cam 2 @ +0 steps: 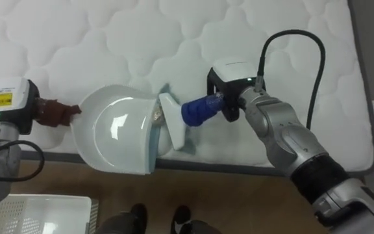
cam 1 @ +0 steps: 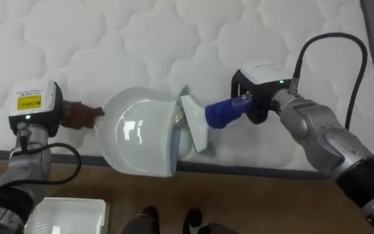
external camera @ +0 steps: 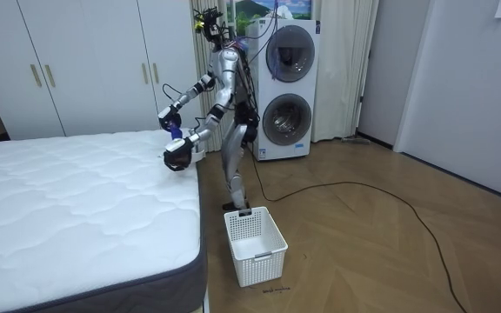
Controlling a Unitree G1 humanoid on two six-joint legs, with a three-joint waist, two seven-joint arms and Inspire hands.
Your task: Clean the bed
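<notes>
Left eye view: the left robot hand (cam 1: 36, 105) grips the brown handle of a white dustpan (cam 1: 138, 133); below that hand, a white basket (cam 1: 67, 214) stands on the wood floor (cam 1: 258, 198). The pan tilts over the quilted mattress (cam 1: 174, 32) edge. A brush (cam 1: 203, 120) touches it, its blue handle clutched by the right robot hand (cam 1: 253, 96).

We see a white slatted plastic basket (external camera: 255, 245) standing upright on the wooden floor (external camera: 364, 252). By the far wall, an upper washing machine (external camera: 290, 52) sits stacked directly on a lower washing machine (external camera: 287, 117). A white wardrobe (external camera: 85, 65) stands on the room view's left of them, and a pale curtain (external camera: 342, 69) hangs just to their right.
</notes>
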